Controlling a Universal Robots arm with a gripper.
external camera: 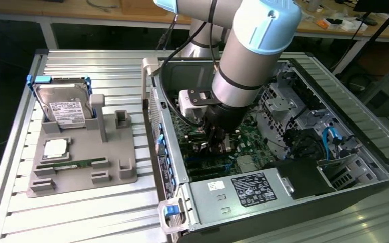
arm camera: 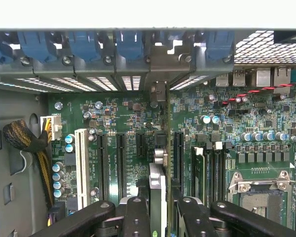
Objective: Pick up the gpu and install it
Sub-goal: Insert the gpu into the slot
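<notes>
Inside the open computer case (external camera: 356, 152), the fingers (arm camera: 137, 217) are pinched nearly together on the gpu (arm camera: 157, 197), which stands on edge over the motherboard (arm camera: 113, 118).

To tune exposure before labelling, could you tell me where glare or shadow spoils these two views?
Wrist view: a washed-out white band above the case wall; the motherboard is evenly lit. Exterior view: the ribbed table is brightly lit; the arm shades the motherboard.
</notes>
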